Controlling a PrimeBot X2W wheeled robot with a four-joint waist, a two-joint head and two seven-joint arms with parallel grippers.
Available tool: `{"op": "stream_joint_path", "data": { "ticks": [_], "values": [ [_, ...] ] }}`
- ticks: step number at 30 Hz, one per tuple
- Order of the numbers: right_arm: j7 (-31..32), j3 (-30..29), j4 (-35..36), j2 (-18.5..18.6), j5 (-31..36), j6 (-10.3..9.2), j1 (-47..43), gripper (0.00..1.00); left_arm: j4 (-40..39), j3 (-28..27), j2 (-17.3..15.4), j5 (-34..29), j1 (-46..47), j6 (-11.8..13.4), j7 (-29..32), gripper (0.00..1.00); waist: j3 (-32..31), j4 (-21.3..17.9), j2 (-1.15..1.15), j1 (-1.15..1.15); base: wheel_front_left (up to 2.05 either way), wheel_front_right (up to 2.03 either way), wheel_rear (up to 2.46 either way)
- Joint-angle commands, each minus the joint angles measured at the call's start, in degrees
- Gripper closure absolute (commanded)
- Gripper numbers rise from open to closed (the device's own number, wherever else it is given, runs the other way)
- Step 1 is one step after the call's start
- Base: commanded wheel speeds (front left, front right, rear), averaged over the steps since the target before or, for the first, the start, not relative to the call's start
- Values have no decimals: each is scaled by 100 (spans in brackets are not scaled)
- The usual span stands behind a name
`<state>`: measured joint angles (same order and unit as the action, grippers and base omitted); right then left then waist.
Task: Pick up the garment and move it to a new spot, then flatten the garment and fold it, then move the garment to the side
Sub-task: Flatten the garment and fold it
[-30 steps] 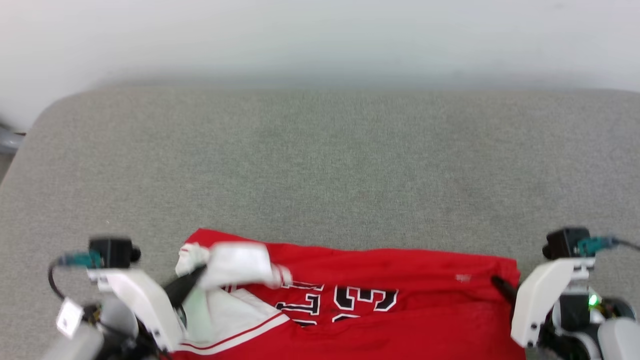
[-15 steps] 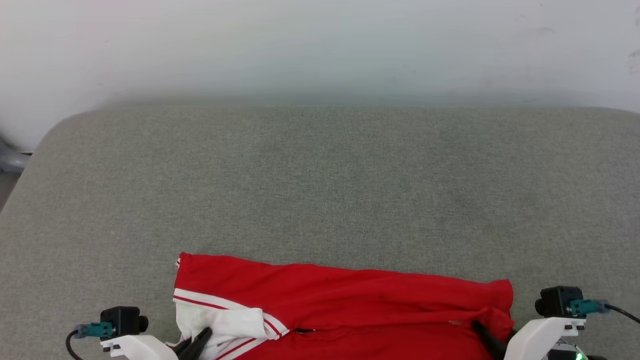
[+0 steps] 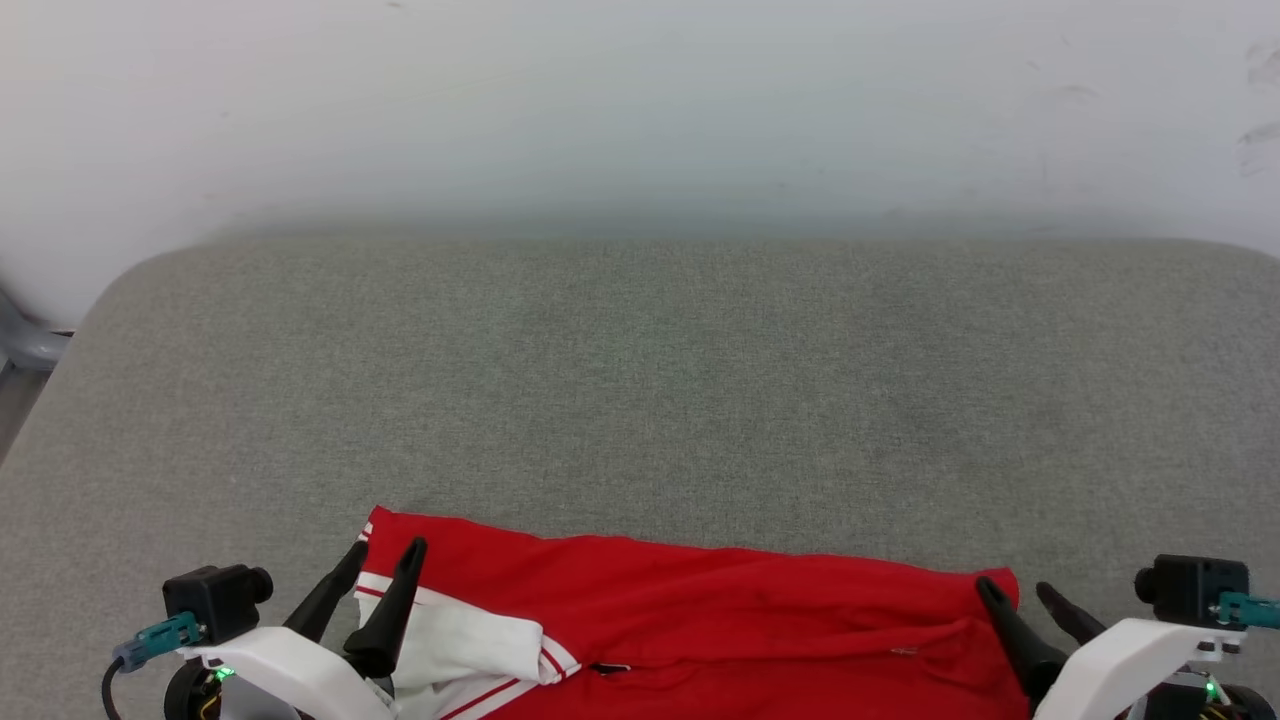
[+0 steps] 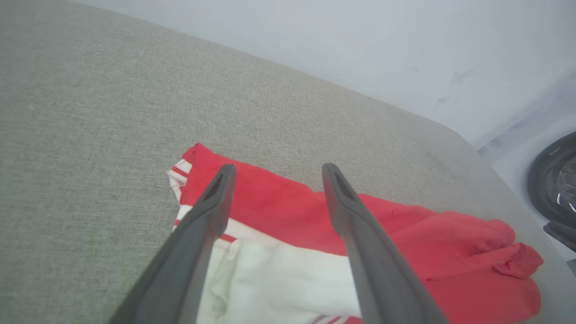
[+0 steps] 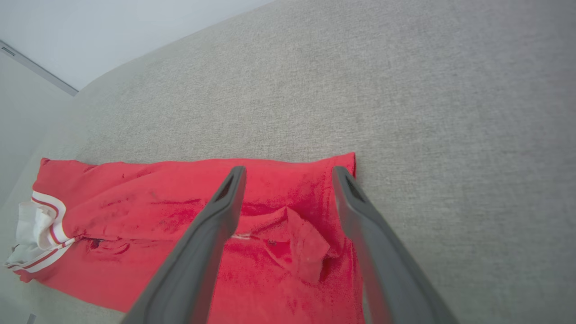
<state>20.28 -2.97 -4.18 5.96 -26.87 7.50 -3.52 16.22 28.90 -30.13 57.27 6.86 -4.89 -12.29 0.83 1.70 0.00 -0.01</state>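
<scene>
Your garment [image 3: 700, 620] lies folded at six o'clock on the grey pad [image 3: 640, 380]. Left gripper [image 3: 387, 546] at seven, right gripper [image 3: 1015, 587] at five: both spread wide, holding nothing.

CUT OFF AT THE EDGES: The red jersey-style shirt with a white sleeve and striped trim [image 3: 700, 620] runs off the bottom edge of the head view, its near part unseen. A small dark mark at its fold is too small to read. The white-bodied left hand [image 3: 386, 548] and right hand [image 3: 1015, 587] are cropped there too. In both wrist views their dark fingers [image 4: 202, 234] cover strips of the cloth. The grey fabric-covered bench [image 3: 640, 400] is cut at both sides. A dark round object [image 4: 551, 180] at the left wrist view's right edge and a grey curved shape [image 3: 25, 345] at the head view's left edge cannot be identified.
</scene>
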Motion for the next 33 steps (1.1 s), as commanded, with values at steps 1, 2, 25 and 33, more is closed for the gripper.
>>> {"op": "stream_joint_path", "data": {
  "ticks": [1,2,25,33],
  "values": [
    [75,-103,56,-1,13,-2,-57,0,-65,-48,61,-63,51,5,-93,0,-34,7,0,1,0,0,0],
    [150,-196,93,18,50,-2,-63,0,-84,-111,66,-194,63,97,-163,0,-52,12,0,1,0,0,0],
    [1762,-555,309,411,339,-2,-20,0,-1387,-1841,1310,-3251,-857,762,-298,0,101,293,0,1,0,0,0],
    [1749,-323,-284,466,154,-2,340,0,-1401,-1999,1583,-3531,-649,546,-299,0,433,420,0,1,0,0,0]
  ]
}}
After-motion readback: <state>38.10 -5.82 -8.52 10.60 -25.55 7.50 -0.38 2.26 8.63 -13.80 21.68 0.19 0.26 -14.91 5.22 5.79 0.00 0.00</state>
